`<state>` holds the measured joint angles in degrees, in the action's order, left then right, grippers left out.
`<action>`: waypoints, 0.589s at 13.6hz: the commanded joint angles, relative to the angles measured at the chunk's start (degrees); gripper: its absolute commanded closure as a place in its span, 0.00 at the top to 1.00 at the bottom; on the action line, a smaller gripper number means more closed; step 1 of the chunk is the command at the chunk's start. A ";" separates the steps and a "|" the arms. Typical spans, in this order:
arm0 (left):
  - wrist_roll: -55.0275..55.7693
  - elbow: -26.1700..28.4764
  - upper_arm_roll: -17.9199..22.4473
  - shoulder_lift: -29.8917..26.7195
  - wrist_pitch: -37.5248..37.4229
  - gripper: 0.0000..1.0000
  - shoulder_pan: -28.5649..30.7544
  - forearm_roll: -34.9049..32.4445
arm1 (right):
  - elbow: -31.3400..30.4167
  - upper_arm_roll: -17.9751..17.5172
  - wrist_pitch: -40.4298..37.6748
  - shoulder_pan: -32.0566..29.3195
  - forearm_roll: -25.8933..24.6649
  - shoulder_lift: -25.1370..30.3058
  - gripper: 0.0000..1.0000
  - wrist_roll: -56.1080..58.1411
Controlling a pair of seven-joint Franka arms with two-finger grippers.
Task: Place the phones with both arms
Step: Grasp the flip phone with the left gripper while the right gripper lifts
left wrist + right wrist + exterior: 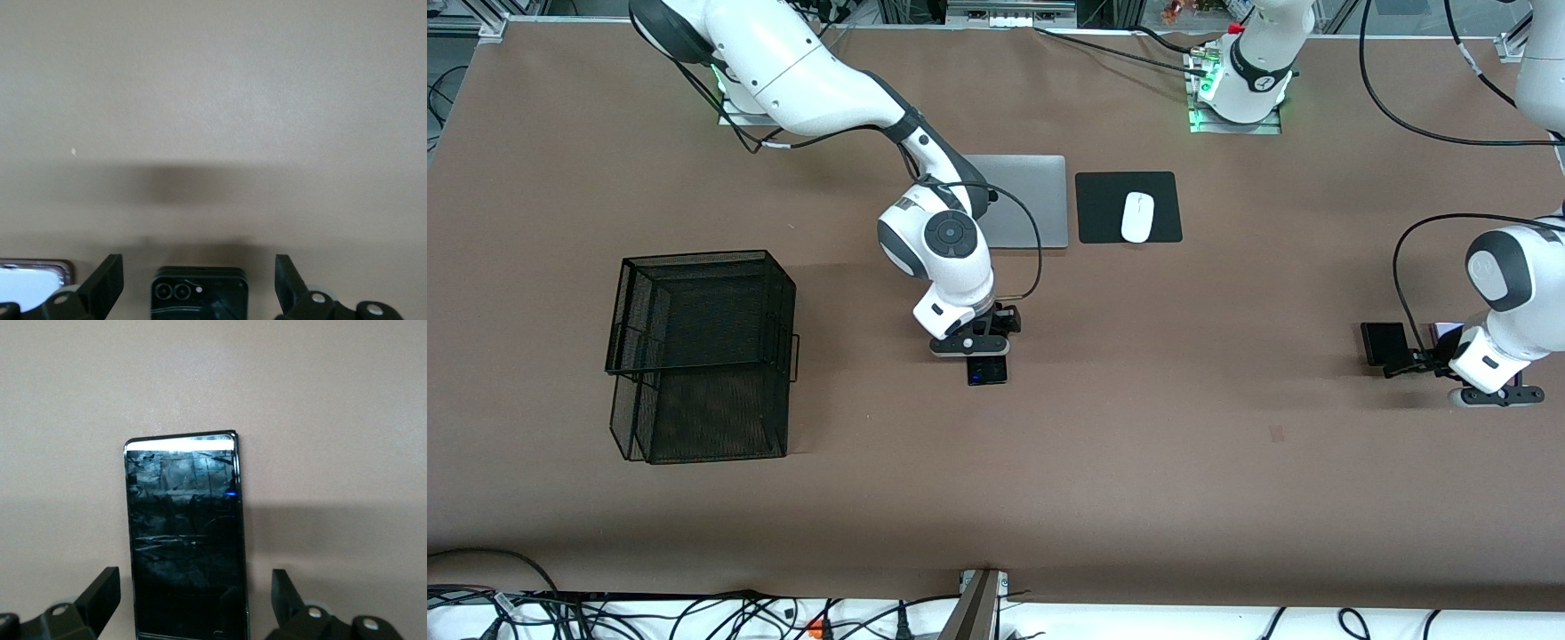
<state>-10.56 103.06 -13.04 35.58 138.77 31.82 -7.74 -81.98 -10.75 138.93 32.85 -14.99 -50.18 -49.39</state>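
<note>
A long slim black phone point(183, 533) lies flat on the brown table, and its end shows under the right arm's hand in the front view point(987, 371). My right gripper point(193, 593) is open over it, one finger on each side, and stands mid-table point(985, 348). A small squarish black phone point(199, 293) lies between the open fingers of my left gripper point(199, 283). It lies at the left arm's end of the table point(1385, 343), with the left gripper point(1409, 360) beside it. The pale lilac-white phone point(30, 280) lies beside the black one, mostly hidden by the arm point(1440, 332).
A black wire mesh basket point(703, 356) stands toward the right arm's end. A closed silver laptop point(1027, 200) and a white mouse point(1137, 216) on a black pad point(1103, 209) lie farther from the front camera than the long phone.
</note>
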 commanded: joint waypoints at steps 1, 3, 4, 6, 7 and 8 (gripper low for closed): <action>4.12 4.86 -0.84 -2.71 2.63 1.00 0.70 1.41 | 1.65 1.43 1.34 1.77 -1.36 -1.67 1.00 -1.67; 5.19 8.28 -0.84 -3.06 6.58 1.00 0.96 1.41 | 1.65 1.87 2.39 2.21 -1.45 -2.37 1.00 -2.29; 5.20 9.17 -0.76 -2.98 7.38 1.00 1.49 1.33 | 1.65 2.39 2.66 2.56 -1.45 -2.64 1.00 -2.47; 4.85 9.79 -0.76 -2.98 7.30 1.00 1.67 0.89 | 1.65 3.54 2.66 3.62 -1.36 -2.82 1.00 -2.64; 4.67 9.79 -0.67 -2.98 7.13 1.00 1.67 0.63 | 1.65 3.80 2.66 3.80 -1.45 -2.90 1.00 -2.64; 4.49 9.79 -0.67 -3.06 6.78 1.00 1.67 0.45 | 1.65 3.81 2.75 3.80 -1.36 -2.99 0.94 -2.82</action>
<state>-5.56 110.25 -13.32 35.06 145.64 32.89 -7.65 -81.63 -7.80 141.23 35.71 -15.06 -52.12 -50.37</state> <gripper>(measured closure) 0.000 0.000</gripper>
